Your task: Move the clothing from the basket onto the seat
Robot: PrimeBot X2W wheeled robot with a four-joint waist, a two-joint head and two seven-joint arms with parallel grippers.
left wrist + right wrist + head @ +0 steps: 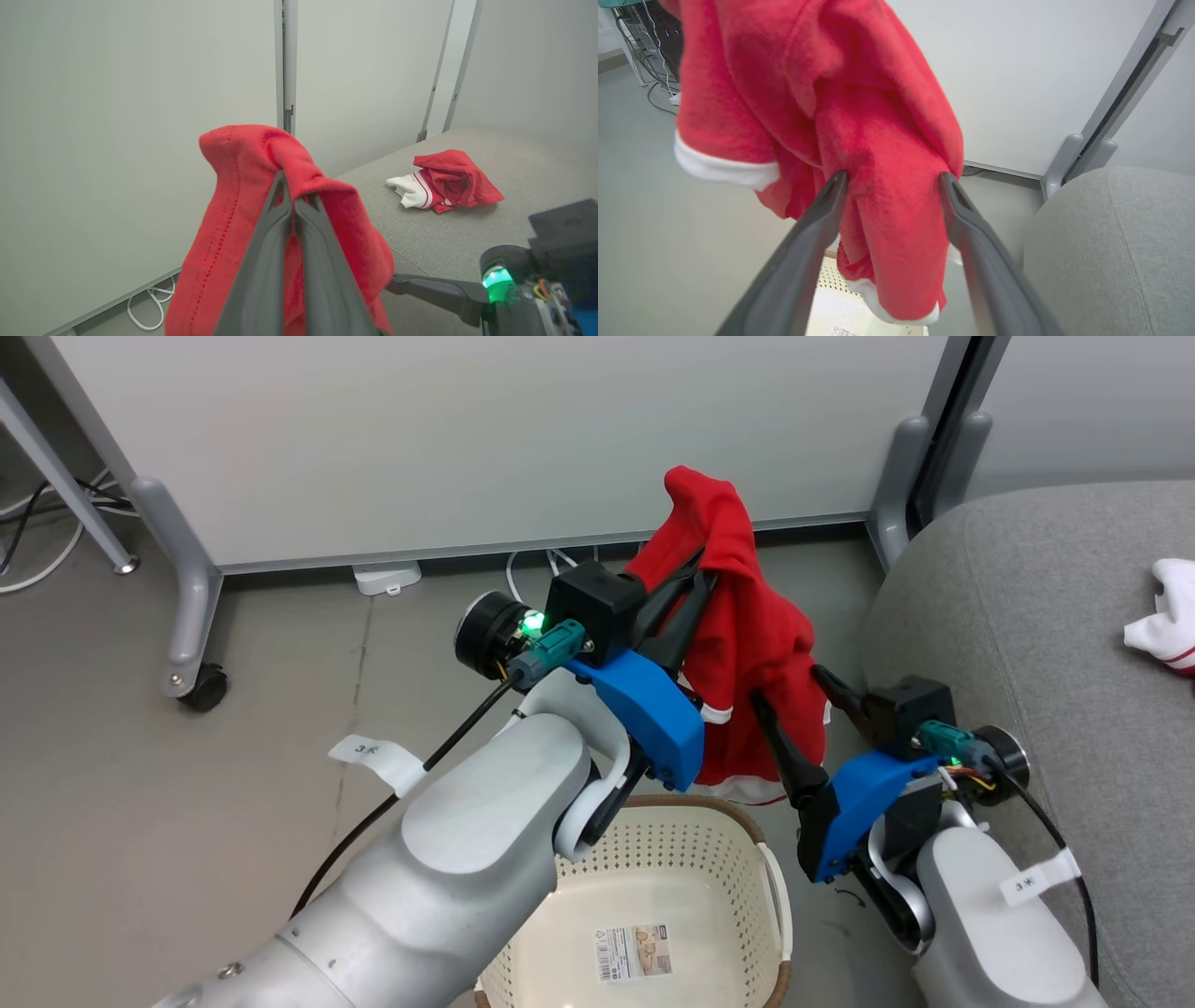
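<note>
**While a striped garment lies on the seat, a red garment hangs mid-transfer**

The left gripper clenches the red garment's top above the basket. The right gripper stands released, fingers spread around its lower folds. Laying this piece on the seat appears the chief step left.

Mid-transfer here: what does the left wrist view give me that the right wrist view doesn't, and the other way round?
Left wrist, not right: a second red-and-white garment already lying on the seat, and the left gripper shut on the held red garment. Right wrist, not left: the basket below the hanging fabric, its white cuffs, and the right gripper open, one finger either side of the fabric. Both: the held red garment, the seat, the white partition.
</note>
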